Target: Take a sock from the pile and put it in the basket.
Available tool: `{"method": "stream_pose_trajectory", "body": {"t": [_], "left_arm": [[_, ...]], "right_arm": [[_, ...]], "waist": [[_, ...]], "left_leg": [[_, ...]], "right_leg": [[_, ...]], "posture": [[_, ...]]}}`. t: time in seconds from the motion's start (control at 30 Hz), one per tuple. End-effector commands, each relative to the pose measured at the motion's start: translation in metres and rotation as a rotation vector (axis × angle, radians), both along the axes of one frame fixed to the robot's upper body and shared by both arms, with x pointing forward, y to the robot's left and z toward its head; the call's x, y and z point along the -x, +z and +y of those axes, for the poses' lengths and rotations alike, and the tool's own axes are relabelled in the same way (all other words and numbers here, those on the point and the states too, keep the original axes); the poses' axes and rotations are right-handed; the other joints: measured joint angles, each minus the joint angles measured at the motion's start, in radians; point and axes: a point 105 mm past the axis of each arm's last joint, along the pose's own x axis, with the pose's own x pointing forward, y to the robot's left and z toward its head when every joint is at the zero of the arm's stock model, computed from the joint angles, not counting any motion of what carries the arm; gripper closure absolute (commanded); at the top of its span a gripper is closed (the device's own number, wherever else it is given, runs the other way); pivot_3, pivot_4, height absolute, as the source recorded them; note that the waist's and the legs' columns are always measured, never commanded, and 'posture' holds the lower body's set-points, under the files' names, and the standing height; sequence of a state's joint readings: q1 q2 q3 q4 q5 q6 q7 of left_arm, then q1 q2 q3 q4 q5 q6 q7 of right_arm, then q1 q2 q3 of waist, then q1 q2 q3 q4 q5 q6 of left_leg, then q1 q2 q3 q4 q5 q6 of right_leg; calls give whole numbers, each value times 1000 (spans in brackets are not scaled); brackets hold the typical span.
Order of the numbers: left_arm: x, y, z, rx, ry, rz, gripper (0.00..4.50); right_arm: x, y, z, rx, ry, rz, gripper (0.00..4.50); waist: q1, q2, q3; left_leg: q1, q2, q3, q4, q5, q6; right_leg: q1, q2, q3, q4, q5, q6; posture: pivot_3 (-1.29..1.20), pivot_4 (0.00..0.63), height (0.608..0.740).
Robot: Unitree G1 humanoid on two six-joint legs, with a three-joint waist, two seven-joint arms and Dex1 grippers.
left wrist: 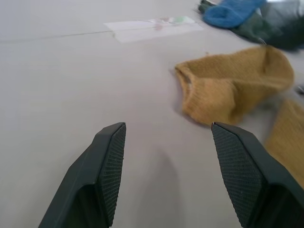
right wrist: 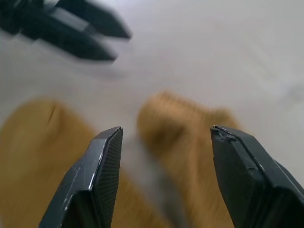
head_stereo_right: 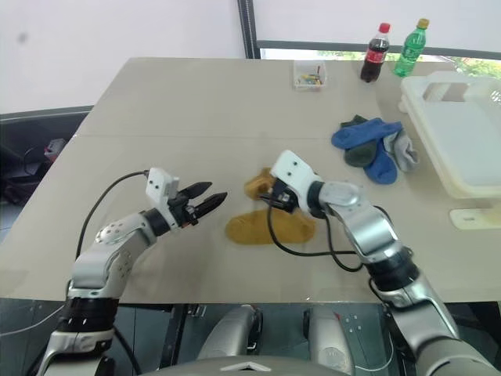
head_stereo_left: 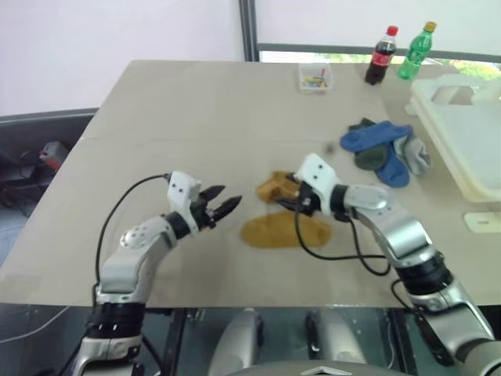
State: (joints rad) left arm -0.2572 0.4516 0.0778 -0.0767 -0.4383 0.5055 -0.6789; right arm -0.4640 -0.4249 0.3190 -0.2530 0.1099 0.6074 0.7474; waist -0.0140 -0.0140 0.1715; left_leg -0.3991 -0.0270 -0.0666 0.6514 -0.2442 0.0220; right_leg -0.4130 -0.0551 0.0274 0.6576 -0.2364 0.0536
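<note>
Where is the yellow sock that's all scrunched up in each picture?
Left eye view: the scrunched yellow sock lies mid-table, just left of the right gripper.
Right eye view: mid-table, same spot.
Left wrist view: upper right, beyond the fingers.
Right wrist view: centre, between the fingers.
Shared landmark: the flat yellow sock beside it.

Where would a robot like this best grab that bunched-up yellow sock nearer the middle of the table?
Probably the raised, folded cuff end of the bunched mustard sock. It stands up off the table, so fingers can close around it. The open left end effector already faces it from the sock's left.
</note>
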Motion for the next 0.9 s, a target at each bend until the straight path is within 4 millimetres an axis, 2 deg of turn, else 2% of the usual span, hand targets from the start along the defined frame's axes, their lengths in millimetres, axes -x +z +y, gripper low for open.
{"method": "stream_pose_trajectory", "body": {"t": [0.03,0.07,0.2,0.43,0.53,0.7,0.8,0.9], "left_arm": [[-10,7,-25,46,-63,7,1416],[-12,6,-28,42,-72,10,1416],[-23,4,-35,21,-90,21,1416],[-31,-5,-45,-9,-164,44,1416],[-32,-10,-48,-17,-195,59,2249],[-36,-12,-48,12,-192,70,4480],[-38,13,-41,213,-167,57,4480],[-33,38,-22,289,-177,0,4480]], "right_arm": [[16,26,-22,-62,-13,-80,264],[18,28,-27,-67,-29,-92,130],[27,37,-45,-113,-91,-124,130],[35,41,-61,-119,-170,-169,130],[36,41,-66,-117,-207,-176,0],[35,40,-69,-115,-238,-184,0],[34,40,-70,-114,-250,-188,0],[32,40,-70,-115,-254,-192,0]], "waist": [[1,0,0],[-1,0,0],[3,0,0],[0,0,0],[1,0,0],[2,0,0],[2,0,0],[-5,-1,0]], "left_leg": [[0,1,0,0,0,0],[0,1,-1,0,0,0],[1,1,-1,0,0,0],[1,1,0,1,0,0],[1,0,0,1,0,0],[1,0,0,1,0,0],[1,0,0,2,0,0],[1,1,0,2,0,0]], "right_leg": [[0,1,0,1,0,0],[0,1,-1,1,0,0],[1,1,-1,1,0,0],[1,1,-1,1,0,0],[1,1,0,1,0,0],[1,1,-1,1,0,0],[1,1,-1,1,0,0],[1,1,-1,1,0,0]], "posture": [[0,150,740],[0,150,740],[0,150,740],[0,150,740],[0,150,740],[0,150,740],[0,150,740],[0,150,740]]}}
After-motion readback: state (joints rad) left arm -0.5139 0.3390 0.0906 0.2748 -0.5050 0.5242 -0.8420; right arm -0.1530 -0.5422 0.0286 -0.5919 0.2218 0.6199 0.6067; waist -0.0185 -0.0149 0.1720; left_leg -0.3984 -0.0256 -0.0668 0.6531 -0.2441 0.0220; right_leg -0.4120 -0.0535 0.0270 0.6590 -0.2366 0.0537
